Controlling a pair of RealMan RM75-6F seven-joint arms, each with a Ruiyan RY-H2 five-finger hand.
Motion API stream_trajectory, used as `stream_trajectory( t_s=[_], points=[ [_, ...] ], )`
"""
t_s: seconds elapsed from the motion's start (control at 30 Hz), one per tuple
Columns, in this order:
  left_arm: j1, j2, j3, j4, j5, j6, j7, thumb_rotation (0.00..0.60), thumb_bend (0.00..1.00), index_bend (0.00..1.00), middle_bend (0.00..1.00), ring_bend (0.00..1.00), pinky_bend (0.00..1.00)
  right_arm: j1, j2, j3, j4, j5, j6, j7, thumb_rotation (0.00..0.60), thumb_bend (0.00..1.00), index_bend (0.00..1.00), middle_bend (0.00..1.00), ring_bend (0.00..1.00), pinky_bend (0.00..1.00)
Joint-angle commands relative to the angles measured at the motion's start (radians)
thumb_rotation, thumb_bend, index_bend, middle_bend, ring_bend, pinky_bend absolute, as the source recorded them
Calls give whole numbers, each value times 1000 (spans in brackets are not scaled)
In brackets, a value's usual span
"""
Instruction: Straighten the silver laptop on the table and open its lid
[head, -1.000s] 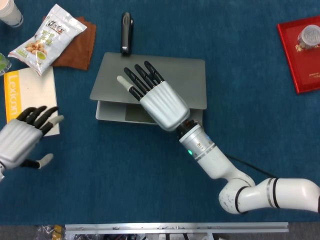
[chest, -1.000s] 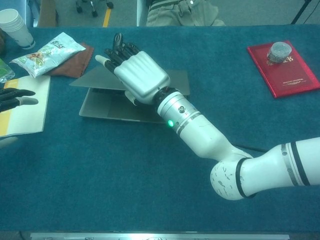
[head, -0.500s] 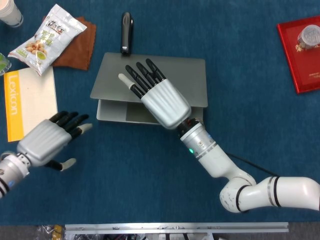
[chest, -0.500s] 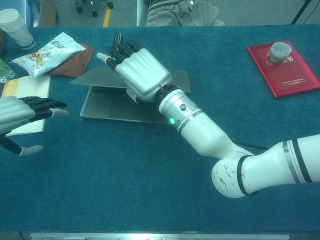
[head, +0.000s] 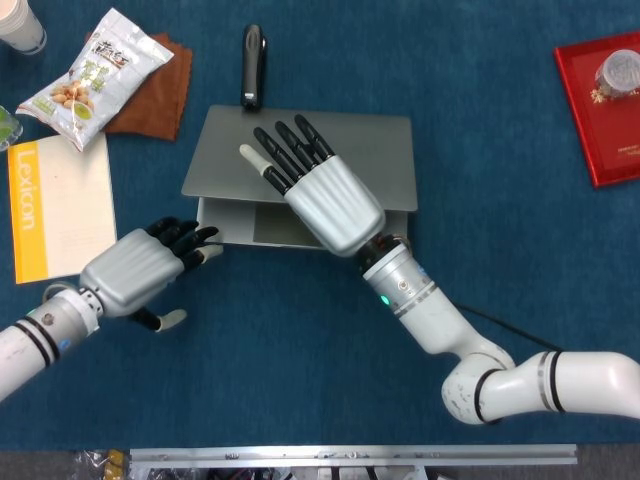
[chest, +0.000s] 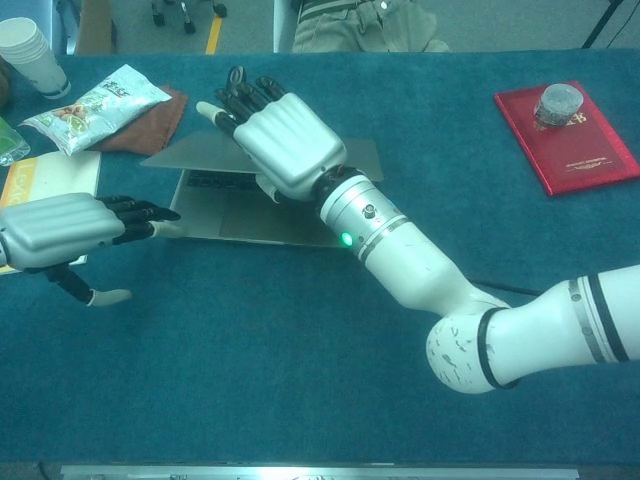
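A blue tabletop (head: 300, 400) carried everything. The silver laptop (head: 370, 150) lay near its middle, lid raised a little so that the keyboard row showed under it in the chest view. The right hand (head: 325, 195) lay against the lid's top with its fingers straight and spread, while its thumb showed only in part; whether it pinched the lid edge could not be told. The left hand (head: 140, 268) reached to the laptop's front left corner, fingers extended and apart, tips at or touching the base edge, holding nothing.

To the left lay a white and yellow book (head: 55, 205) with "Lexicon" printed down its yellow strip. Far right sat a red booklet (head: 600, 110) bearing a small round jar (head: 618, 72). A brown cloth (head: 150, 90) lay under a snack bag (head: 90, 75), whose print was too small to read. A black device (head: 252, 65) lay just behind the laptop.
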Motion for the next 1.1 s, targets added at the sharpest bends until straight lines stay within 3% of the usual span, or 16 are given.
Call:
stream_trajectory(
  t_s=[0.03,1.1],
  points=[
    [-13,-17,-1,15,-16,-18,-6,401,318,39,0,0,76,0,4,-2,-7,1,3,0,600,365,0,37,3,75],
    [-49,-104,49,82,-79,-50,7,400,317,39,0,0,76,9,41,-1,-36,18,28,9,600,365,0,37,3,75]
  ],
)
